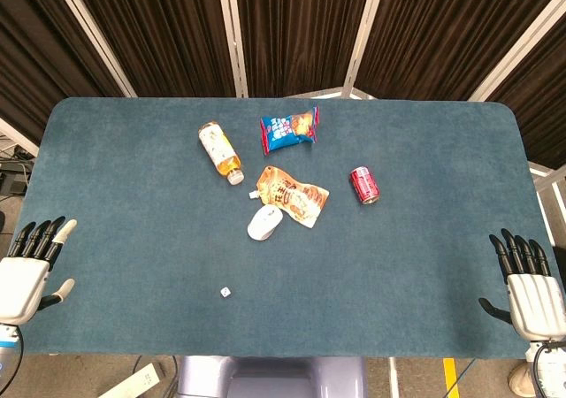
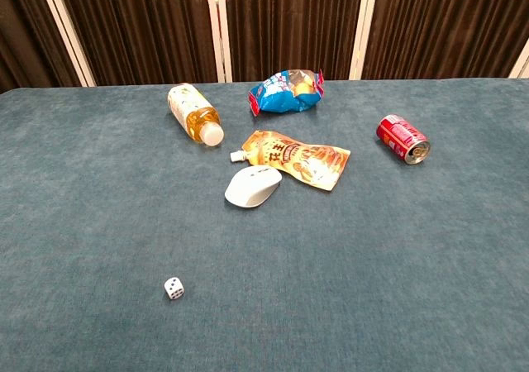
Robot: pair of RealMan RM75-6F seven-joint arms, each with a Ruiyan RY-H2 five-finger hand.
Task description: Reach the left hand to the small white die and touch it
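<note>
The small white die (image 1: 225,291) (image 2: 173,288) lies alone on the blue table cloth near the front edge, left of centre. My left hand (image 1: 26,265) hovers at the table's left front corner, palm down with fingers spread and nothing in it, well to the left of the die. At the right front corner my right hand (image 1: 531,287) is held the same way, empty. The chest view shows the die but neither hand.
Behind the die lie a white computer mouse (image 1: 264,222), an orange snack pouch (image 1: 294,196), a bottle of orange drink on its side (image 1: 220,150), a blue snack bag (image 1: 289,129) and a tipped red can (image 1: 364,185). The blue table (image 1: 133,230) goes on in front of the die.
</note>
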